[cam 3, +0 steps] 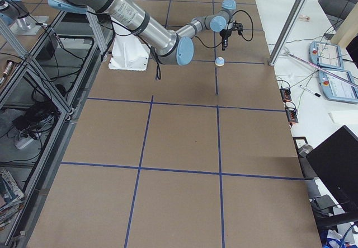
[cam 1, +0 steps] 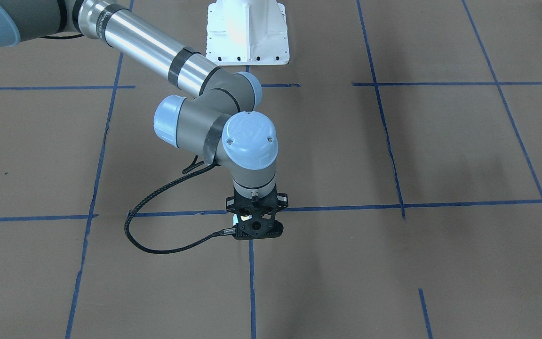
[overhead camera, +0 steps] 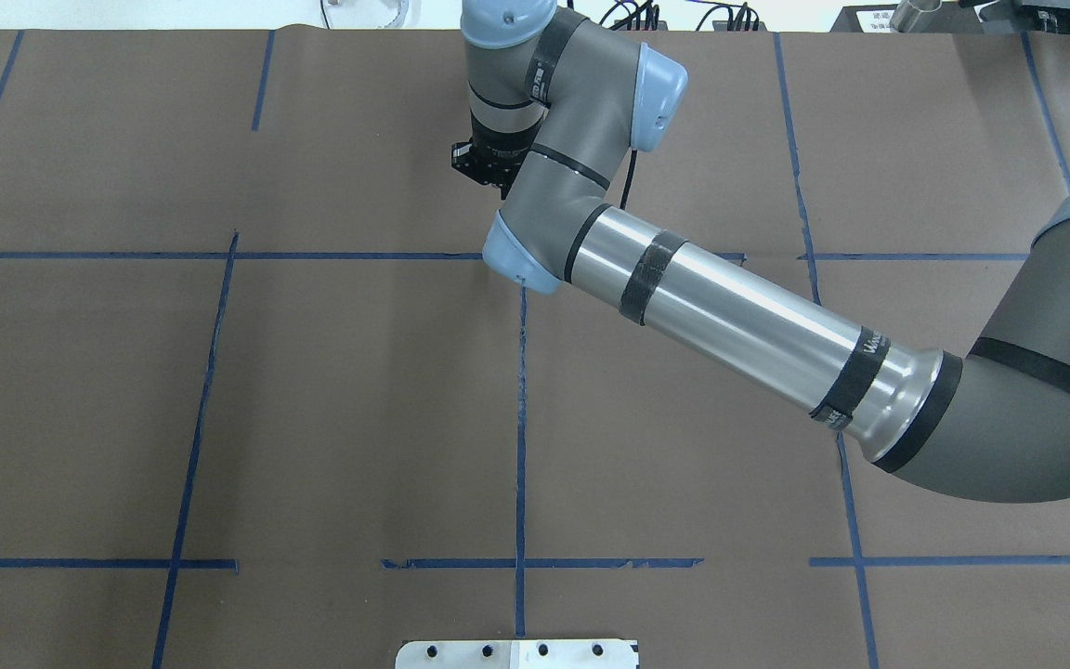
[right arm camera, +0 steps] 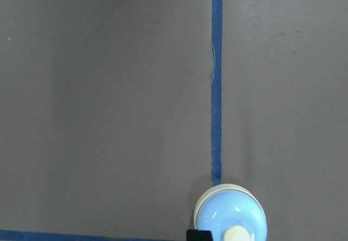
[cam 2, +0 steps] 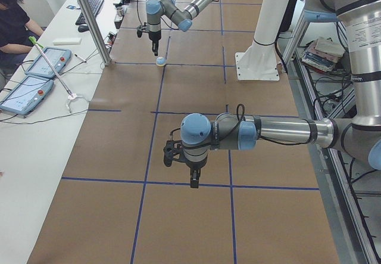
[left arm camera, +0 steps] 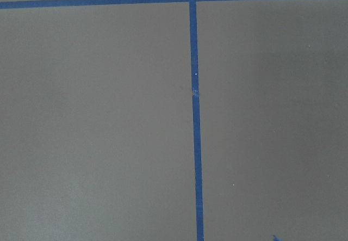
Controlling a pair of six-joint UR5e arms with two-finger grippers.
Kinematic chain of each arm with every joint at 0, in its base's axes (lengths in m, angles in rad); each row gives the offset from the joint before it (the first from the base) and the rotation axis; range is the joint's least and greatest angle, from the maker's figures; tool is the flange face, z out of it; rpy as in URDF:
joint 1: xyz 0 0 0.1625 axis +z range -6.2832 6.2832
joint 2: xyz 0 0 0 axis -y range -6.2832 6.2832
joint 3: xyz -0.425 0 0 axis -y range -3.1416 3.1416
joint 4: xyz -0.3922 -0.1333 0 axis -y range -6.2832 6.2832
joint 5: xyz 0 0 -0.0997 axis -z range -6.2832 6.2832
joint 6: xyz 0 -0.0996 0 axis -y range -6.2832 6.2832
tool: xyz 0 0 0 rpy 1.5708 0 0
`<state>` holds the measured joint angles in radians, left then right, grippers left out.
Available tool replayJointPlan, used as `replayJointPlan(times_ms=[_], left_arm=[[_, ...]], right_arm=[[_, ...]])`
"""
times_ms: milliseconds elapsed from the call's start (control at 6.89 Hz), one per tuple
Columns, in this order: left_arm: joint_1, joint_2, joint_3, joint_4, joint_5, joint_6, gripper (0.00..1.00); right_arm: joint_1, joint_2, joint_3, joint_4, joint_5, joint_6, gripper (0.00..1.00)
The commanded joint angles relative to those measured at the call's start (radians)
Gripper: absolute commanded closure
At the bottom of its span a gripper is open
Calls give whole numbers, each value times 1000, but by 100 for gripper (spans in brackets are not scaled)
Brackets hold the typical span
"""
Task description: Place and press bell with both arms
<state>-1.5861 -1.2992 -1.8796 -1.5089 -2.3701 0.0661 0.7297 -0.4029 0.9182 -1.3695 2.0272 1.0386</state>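
The bell (right arm camera: 231, 219), a light-blue dome with a cream button, stands on the brown table on a blue tape line. It also shows in the exterior left view (cam 2: 159, 62) and the exterior right view (cam 3: 220, 62). My right gripper (cam 2: 155, 52) hangs just above it, pointing down, apart from it and shut. A black fingertip (right arm camera: 198, 234) shows at the bell's edge. From the front the right gripper (cam 1: 254, 214) hides most of the bell. My left gripper (cam 2: 193, 180) hangs above bare table far from the bell; I cannot tell whether it is open or shut.
The white pedestal (cam 1: 247, 33) stands at the robot's side of the table. A side table with tablets (cam 2: 30, 91), a metal post (cam 2: 89, 19) and a seated operator (cam 2: 12, 19) lie beyond the far long edge. Blue tape lines (overhead camera: 521, 418) grid the brown surface.
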Motion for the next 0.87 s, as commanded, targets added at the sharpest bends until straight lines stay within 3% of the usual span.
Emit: replayJointPlan(times_ms=[0,145,290,580,725], left_arm=[[0,-2,2,-1,2,6,0],[2,-2,3,-1,11,6,0],[2,0,11,-1,14,6,0],[3,-9,19,-1,14,3,0],[2,-8,20,-1,14,4,0]], right_arm=[[46,-7,30,-28,51,-40,0],[81,-29,36,-29,100,-49,0],[130,-127,127,-57,160,-163,0],[216,-305,331,-228,163,-443,0],[261,-456,476,-252,163,-550,0]])
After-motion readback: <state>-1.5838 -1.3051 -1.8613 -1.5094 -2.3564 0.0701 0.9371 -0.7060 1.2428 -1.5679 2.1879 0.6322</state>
